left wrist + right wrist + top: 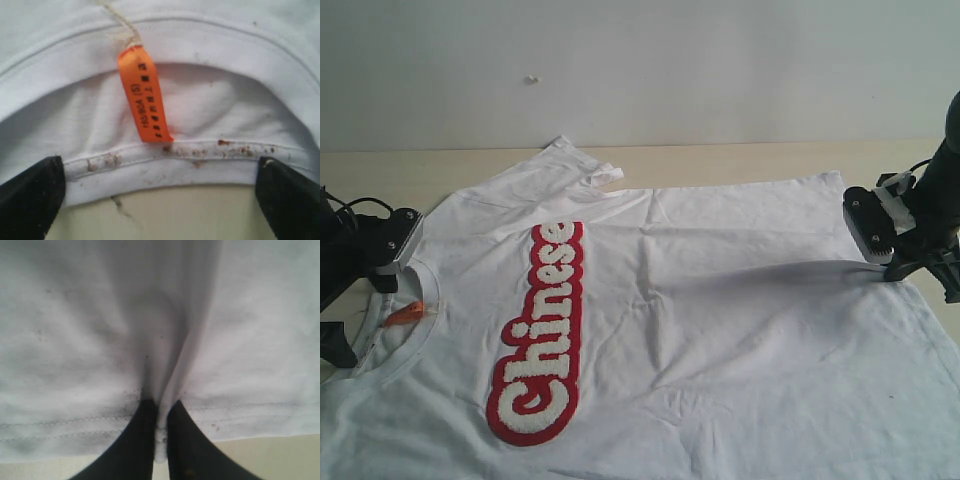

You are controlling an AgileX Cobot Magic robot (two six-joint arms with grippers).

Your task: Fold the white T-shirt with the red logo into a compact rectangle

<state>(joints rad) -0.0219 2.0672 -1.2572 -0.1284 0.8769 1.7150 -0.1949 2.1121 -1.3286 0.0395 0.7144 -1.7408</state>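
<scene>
The white T-shirt lies spread face up on the table, collar to the left and hem to the right. Its red logo runs along the chest. My left gripper hovers at the collar, open, with its two black fingers wide apart on either side of the collar edge. The orange neck tag lies just beyond them. My right gripper is shut on a pinched fold of the shirt's hem, which it holds slightly raised off the table.
The cream table shows behind the shirt, and a pale wall rises beyond it. One sleeve lies spread toward the back edge. The shirt's near side runs out of the exterior view.
</scene>
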